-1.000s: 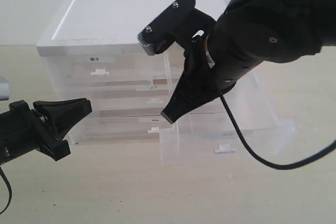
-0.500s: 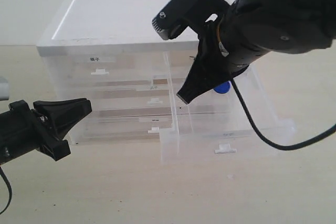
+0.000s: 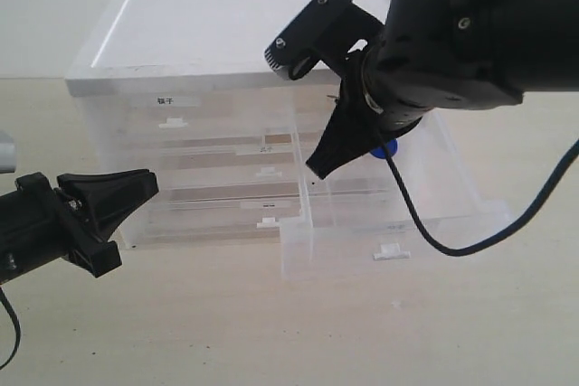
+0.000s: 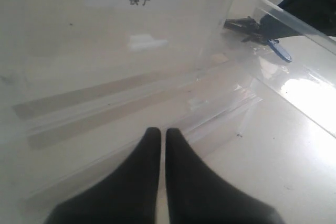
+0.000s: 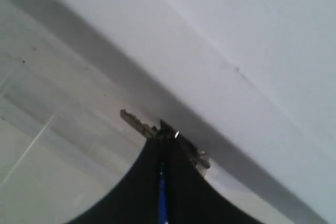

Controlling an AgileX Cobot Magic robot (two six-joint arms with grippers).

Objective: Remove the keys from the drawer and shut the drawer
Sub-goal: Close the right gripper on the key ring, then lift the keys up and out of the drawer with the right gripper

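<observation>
The keys (image 3: 385, 149) are inside the pulled-out drawer (image 3: 362, 240), far from its front. The right gripper (image 3: 318, 167) has its jaws clamped on them. The left gripper (image 3: 136, 183) hangs over the desk (image 3: 271, 332), well apart, its jaws pressed together and empty.

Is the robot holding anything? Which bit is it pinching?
Yes. The right gripper pinches the keys near the middle of the bunch; key ends stick out either side. The left gripper holds nothing.
</observation>
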